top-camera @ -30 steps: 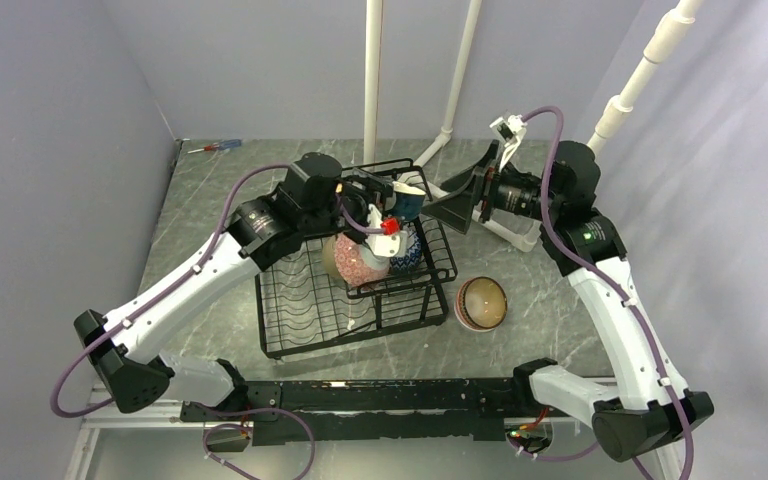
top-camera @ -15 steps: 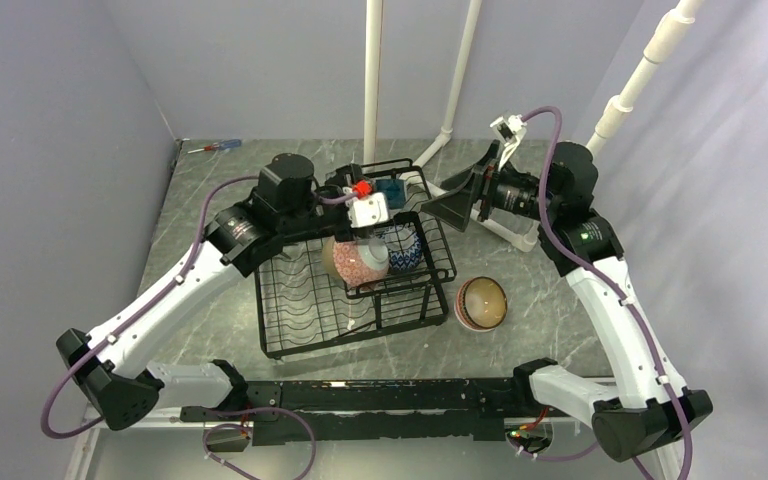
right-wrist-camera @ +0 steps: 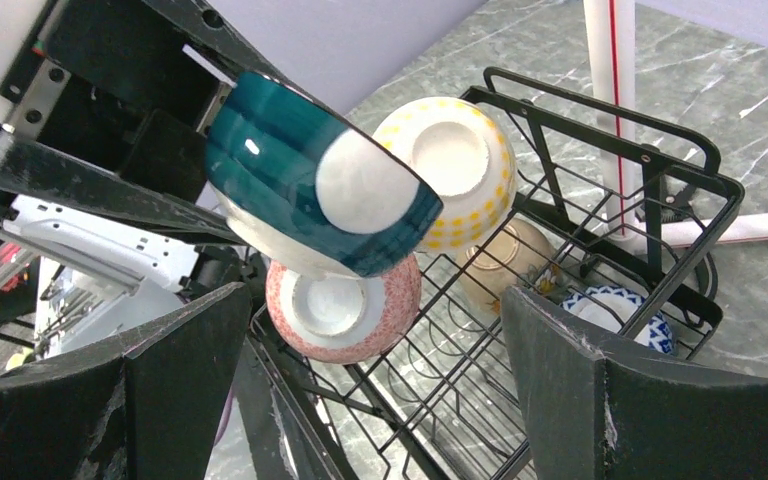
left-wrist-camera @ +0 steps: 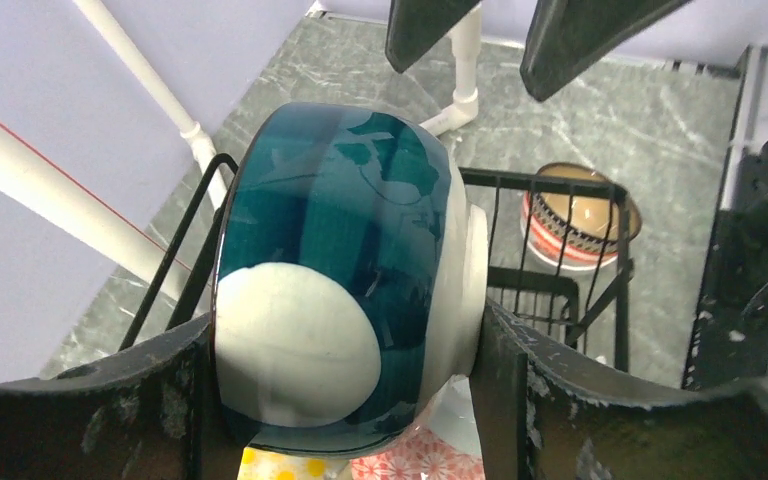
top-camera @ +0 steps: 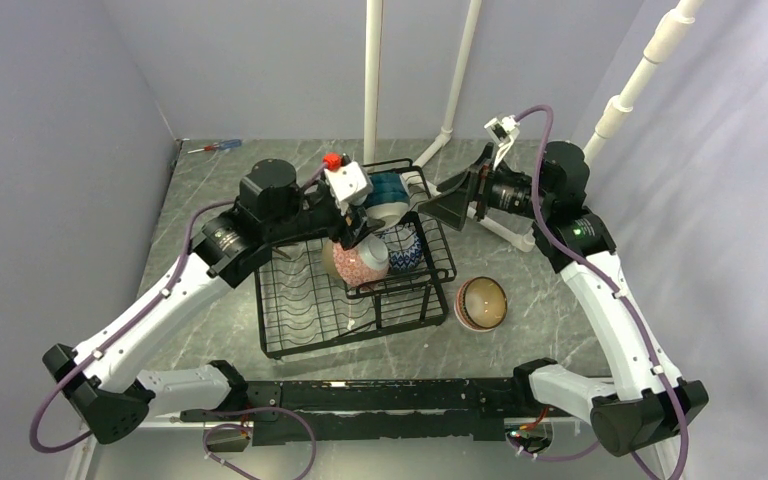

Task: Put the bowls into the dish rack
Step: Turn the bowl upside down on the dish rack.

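Starting nearest you, the brown striped bowl (top-camera: 481,302) sits on the table (top-camera: 560,330) at the dish rack's (top-camera: 290,310) four o'clock. Pink-red bowl (right-wrist-camera: 345,300) and yellow dotted bowl (right-wrist-camera: 455,170) lie in the upper basket (right-wrist-camera: 600,112). Over them your left gripper (left-wrist-camera: 343,330) clamps the teal bowl (right-wrist-camera: 310,170), toward twelve o'clock. At two o'clock, your right gripper (top-camera: 443,208) hangs spread wide, empty.

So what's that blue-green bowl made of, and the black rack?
The teal bowl looks like glazed ceramic: it is glossy, with bright reflections and a plain white foot. The dish rack looks like metal wire with a black coating, thin bent rods in a grid. Whether the coating is paint or plastic cannot be told.
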